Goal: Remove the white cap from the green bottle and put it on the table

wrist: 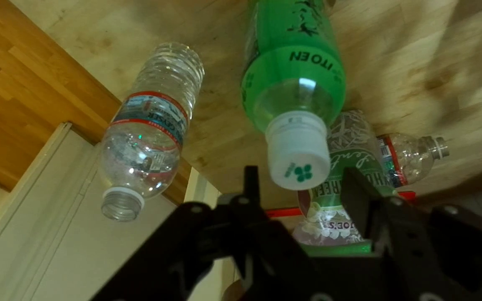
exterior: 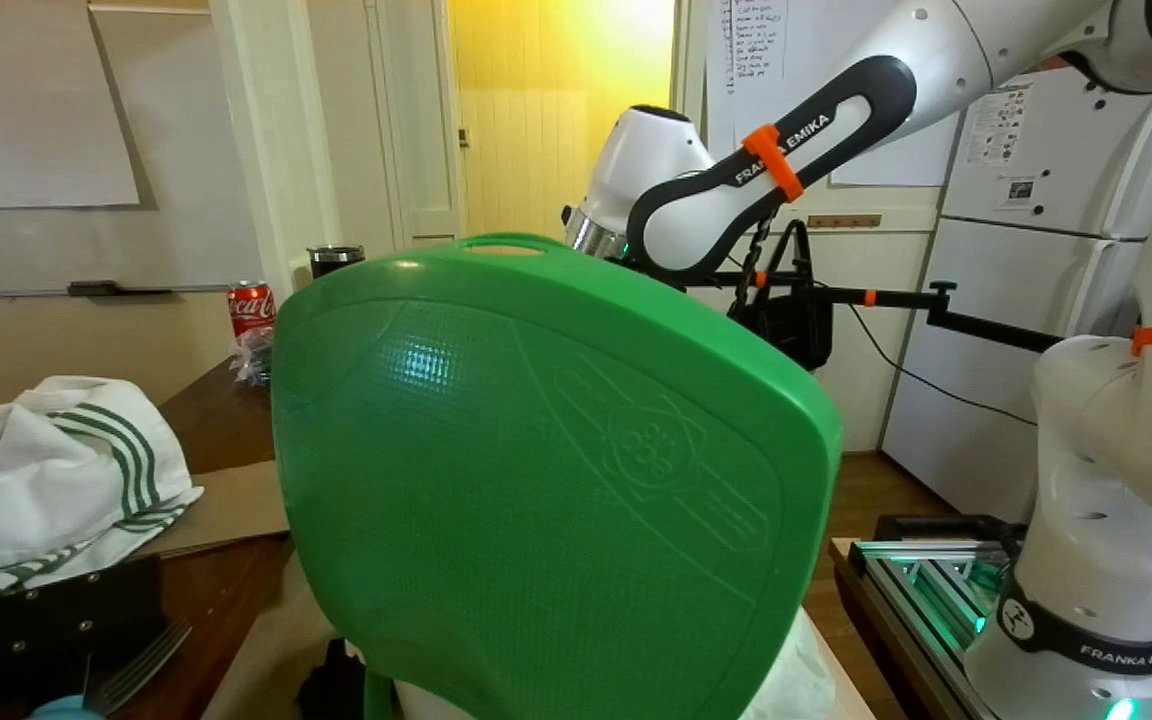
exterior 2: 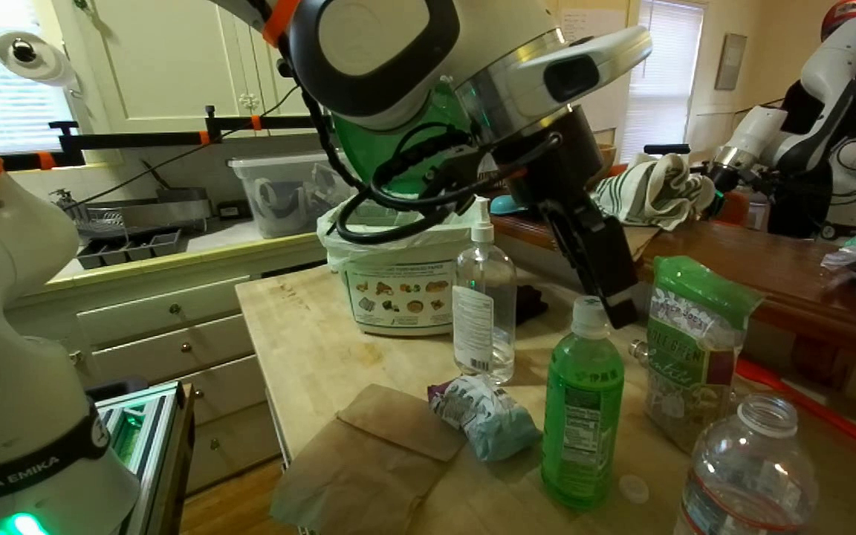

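Facing the white cap: the gripper is shown at the bottom of the wrist view, its black fingers part open, the cap being framed by the gap between the tips.
Cap on its neck: the cap is seated on the green bottle and is seen just right of centre in the wrist view; in an exterior view it is placed just left of a black fingertip. It is not yet touched.
Bottle: stood upright on the wooden table, it is shown in the lower right of that exterior view, below the gripper; in the wrist view it is seen at the upper middle, its cap end pointed down the frame.
Lentil bag: placed just beside the bottle, on its right in that exterior view.
Clear bottles: an open-necked bottle is seen at the left of the wrist view; a lying bottle is seen at the right.
Pump bottle: stood near the centre of an exterior view, a crumpled wrapper being laid below it in the frame.
Green lid: the middle of an exterior view is filled by it, the gripper and bottle being hidden there.
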Controlling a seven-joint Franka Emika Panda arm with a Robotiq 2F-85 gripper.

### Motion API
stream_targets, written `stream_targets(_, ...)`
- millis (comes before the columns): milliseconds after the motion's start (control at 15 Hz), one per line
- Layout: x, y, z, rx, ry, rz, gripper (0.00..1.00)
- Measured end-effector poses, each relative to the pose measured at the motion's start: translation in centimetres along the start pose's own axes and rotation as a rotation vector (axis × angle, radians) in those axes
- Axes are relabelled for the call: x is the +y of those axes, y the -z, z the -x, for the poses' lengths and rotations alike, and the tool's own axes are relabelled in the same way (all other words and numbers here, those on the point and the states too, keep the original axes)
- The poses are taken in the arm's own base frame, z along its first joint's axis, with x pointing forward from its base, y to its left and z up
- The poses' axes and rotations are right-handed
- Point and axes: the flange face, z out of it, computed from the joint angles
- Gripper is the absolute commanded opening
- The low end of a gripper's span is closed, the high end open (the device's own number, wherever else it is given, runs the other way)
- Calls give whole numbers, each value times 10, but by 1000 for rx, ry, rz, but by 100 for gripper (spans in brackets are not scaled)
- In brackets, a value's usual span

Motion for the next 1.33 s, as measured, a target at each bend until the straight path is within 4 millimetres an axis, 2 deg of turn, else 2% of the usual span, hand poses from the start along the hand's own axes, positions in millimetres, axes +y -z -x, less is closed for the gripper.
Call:
stream_targets(67, 0, 0, 0, 0, 1, 0, 70)
stream_targets(133, -1, 0, 0, -1, 1, -1, 60)
stream_targets(333, -2, 0, 0, -1, 3, -1, 43)
stream_targets(467, -2, 0, 0, -1, 4, -2, 44)
stream_targets(533, -3, 0, 0, -1, 4, -2, 38)
stream_targets(867, -3, 0, 0, -1, 6, -3, 33)
stream_targets(933, -3, 0, 0, -1, 5, -3, 36)
stream_targets(1000, -3, 0, 0, 0, 5, -3, 59)
stream_targets(1067, -3, 0, 0, 0, 5, -3, 60)
stream_targets(1333, -2, 2, 0, 4, 3, -2, 90)
